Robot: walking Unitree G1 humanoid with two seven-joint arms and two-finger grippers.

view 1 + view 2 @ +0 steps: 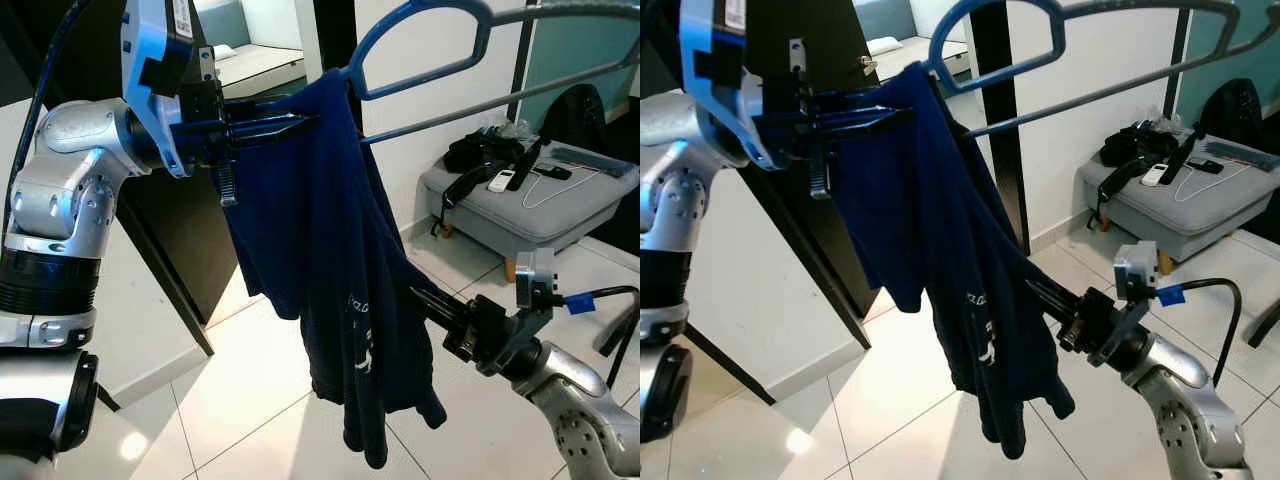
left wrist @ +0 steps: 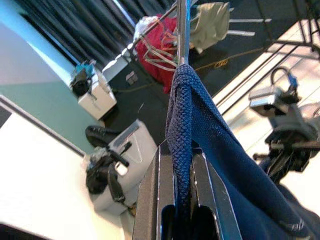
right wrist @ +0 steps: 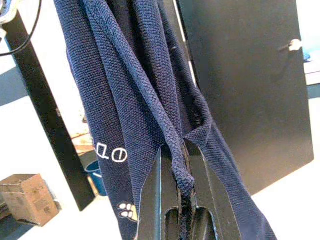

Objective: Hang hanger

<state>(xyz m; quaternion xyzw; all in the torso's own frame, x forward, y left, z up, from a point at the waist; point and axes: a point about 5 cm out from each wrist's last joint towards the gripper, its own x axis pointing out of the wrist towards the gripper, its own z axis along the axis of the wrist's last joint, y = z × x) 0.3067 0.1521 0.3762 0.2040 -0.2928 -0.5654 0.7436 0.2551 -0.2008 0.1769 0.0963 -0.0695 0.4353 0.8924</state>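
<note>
step: we're mid-carry. The shirt (image 1: 330,250) is draped on the hanger (image 1: 470,60) and held up in the air; nothing is hooked on a rail yet, as far as we can judge.
left gripper (image 1: 300,125): up high at our left, fingers pinched on a fold of the shirt at the shoulder end; the left wrist view shows the knit squeezed between both fingers.
right gripper (image 1: 425,300): low at our right, fingers pressed together on a bunched fold of the lower shirt; the right wrist view shows that fold caught between them.
hanger location: top of the head views, blue shoulder loop just above the shirt collar, long grey bars running off toward our right. We can't tell what bears its weight apart from the left pinch.
shirt look: dark navy pique knit, small white print and paw mark low down, hem hanging loose below the right gripper.
rail: a rack (image 2: 165,35) with a red garment and spare hangers sits well off, seen in the left wrist view.
next move: we judge it calls for keeping both pinches firm and raising the lower fold to spread the shirt by the hanger.
risk: the shirt may slide off the hanger.
nearby: grey bench (image 1: 540,215) with clutter, dark door panel (image 1: 180,220).
</note>
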